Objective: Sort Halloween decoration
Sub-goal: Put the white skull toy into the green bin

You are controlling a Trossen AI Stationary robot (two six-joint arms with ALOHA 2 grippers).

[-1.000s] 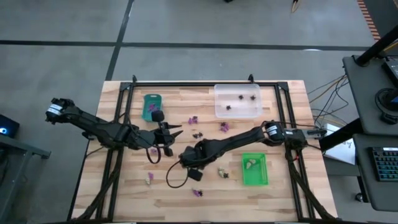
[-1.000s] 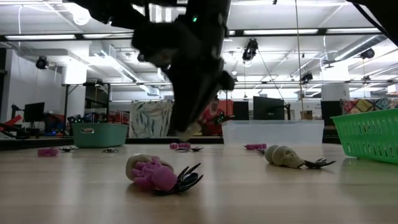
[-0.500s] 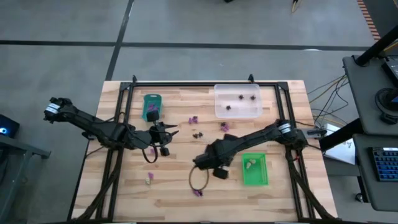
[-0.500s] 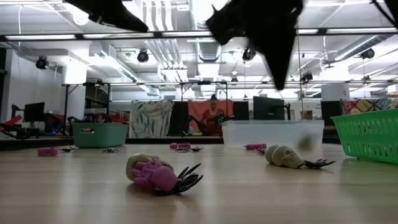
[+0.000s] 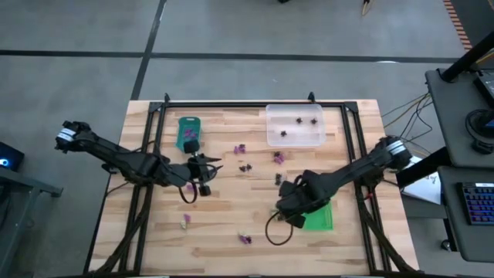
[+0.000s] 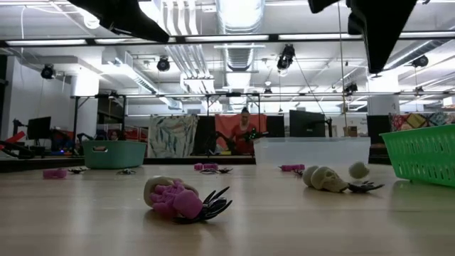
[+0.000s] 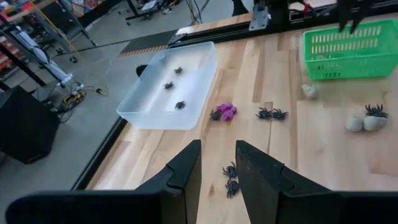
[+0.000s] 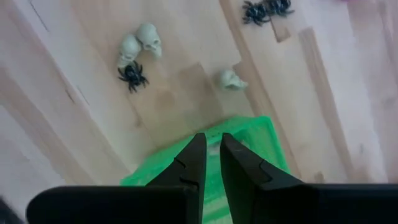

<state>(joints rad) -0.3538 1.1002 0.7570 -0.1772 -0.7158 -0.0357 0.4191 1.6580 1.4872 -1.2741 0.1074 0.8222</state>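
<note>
Right gripper (image 8: 209,163) over near edge of green tray (image 8: 261,134), jaws almost closed, narrow gap, nothing held; cream skulls (image 8: 139,42) and black spider (image 8: 132,74) on table ahead of jaws. Left gripper (image 7: 217,163) beside teal tray (image 5: 188,131), jaws slightly parted, empty, black spiders (image 7: 231,179) just ahead.

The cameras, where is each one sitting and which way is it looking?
High view: above, looking straight down at the table; both arms show.
Low view: at tabletop height, looking across; arms hang in from above.
Left wrist view: on the left arm, facing the clear tray; left gripper shows.
Right wrist view: on the right arm, above the green tray; right gripper shows.
Shared: both wrist views see the green tray.
</note>
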